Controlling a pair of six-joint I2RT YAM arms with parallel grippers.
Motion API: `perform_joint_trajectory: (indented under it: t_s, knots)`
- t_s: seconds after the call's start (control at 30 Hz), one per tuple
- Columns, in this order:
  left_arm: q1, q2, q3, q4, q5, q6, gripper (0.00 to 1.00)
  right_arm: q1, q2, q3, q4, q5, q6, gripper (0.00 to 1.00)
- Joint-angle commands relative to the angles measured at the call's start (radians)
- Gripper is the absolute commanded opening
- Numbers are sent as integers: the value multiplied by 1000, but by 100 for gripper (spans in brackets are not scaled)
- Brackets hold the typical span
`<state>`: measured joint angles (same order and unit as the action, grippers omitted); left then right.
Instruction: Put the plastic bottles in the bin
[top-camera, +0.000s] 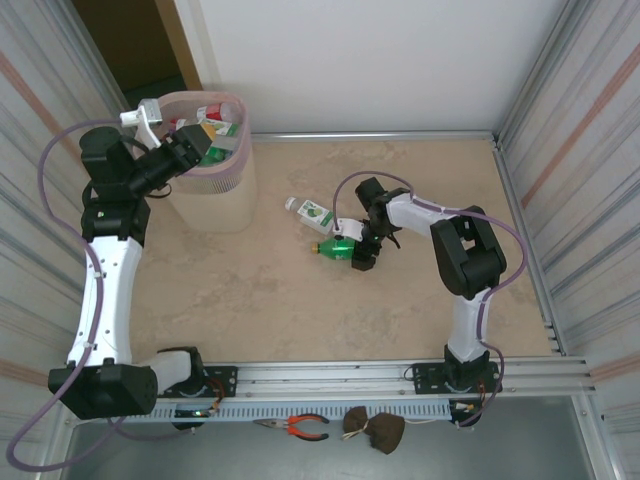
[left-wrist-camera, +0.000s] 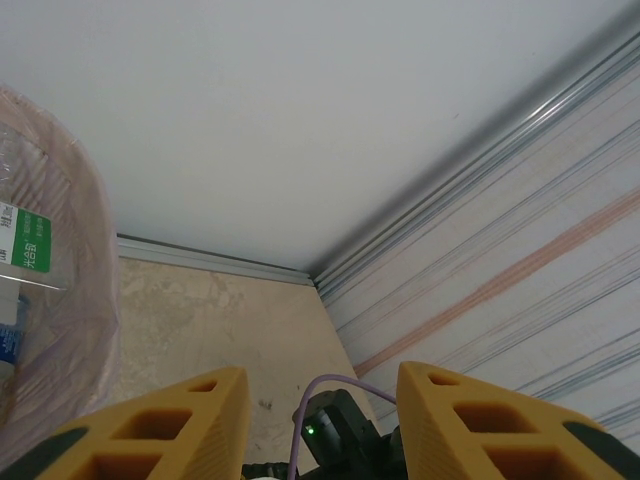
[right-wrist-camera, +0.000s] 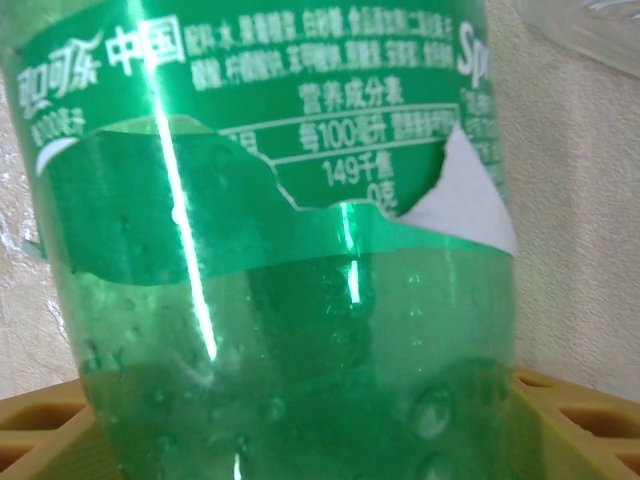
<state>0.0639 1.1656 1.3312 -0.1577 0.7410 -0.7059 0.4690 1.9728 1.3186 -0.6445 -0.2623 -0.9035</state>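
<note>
Right wrist close-up: green bottle between right hand's fingers. Top view: it lies mid-counter, clear bottle at its 10 o'clock. Left hand open over bin at counter's 10 o'clock, other bottles inside.

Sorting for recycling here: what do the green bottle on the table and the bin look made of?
The green bottle looks like thin, glossy, translucent plastic: sharp light streaks, droplets on its wall, a torn film label. The bin is probably softer-sheened translucent plastic, since its pinkish wall looks thin and filmy.
</note>
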Motion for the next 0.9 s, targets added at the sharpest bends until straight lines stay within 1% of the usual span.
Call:
perform_joint_trajectory:
  t_s: [0.0, 0.1, 0.27, 0.47, 0.6, 0.7, 0.87]
  knots:
    - [7, -22, 24, 7, 31, 14, 43, -3, 17, 10, -21, -29, -16, 74]
    - [7, -23, 32, 2, 28, 21, 43, 0, 5, 5, -23, -35, -10, 69]
    - [7, -19, 70, -50, 20, 69, 43, 2, -35, -24, -7, -30, 4, 61]
    - [7, -11, 126, -123, 36, 149, 43, 14, -127, -71, 20, 8, 8, 57]
    - [8, 13, 184, -182, 80, 209, 44, 40, -240, -118, 73, 62, -11, 56]
    - [2, 41, 232, -248, 125, 266, 44, 77, -348, -175, 160, 120, -47, 56]
    - [-48, 106, 334, -414, 177, 410, 47, 144, -518, -237, 278, 209, -152, 56]
